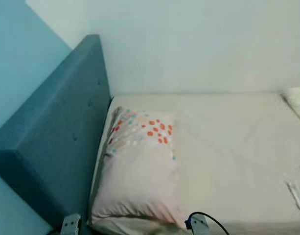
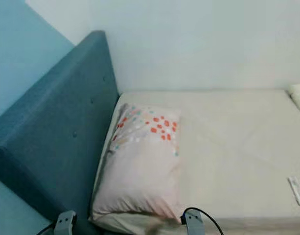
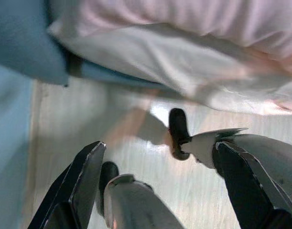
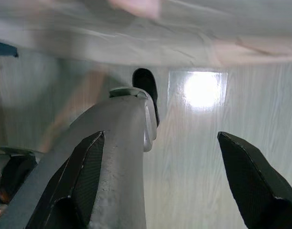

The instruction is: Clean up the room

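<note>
Bed: a bed with a plain cream sheet (image 1: 228, 147) stands against a white wall (image 1: 198, 44).
Headboard: a tall blue-grey padded headboard (image 1: 57, 132) is at the robot's left.
Pillow: a soft pale pink pillow with orange and teal dots (image 1: 140, 166) lies flat on the sheet, right beside the headboard. Its near end comes close to the bed's front edge.
Other things: a white cloth corner (image 1: 296, 100) sits at the far right of the bed, and a small white paper-like thing (image 1: 297, 193) lies near the right edge. It is too blurry to tell what it is.
Left end effector: the left end effector (image 3: 155, 191) hangs low, pointing down at the pale wood floor (image 3: 88, 129) beside the bed. Its two black fingers (image 3: 86, 176) are spread wide apart and hold nothing.
Right end effector: the right end effector (image 4: 160, 176) also hangs low over the floor, below the bed's edge. Its fingers (image 4: 253, 179) are spread wide apart too, with nothing between them.
Robot legs: silver legs with black feet (image 3: 179, 133) stand on the shiny floor.
</note>
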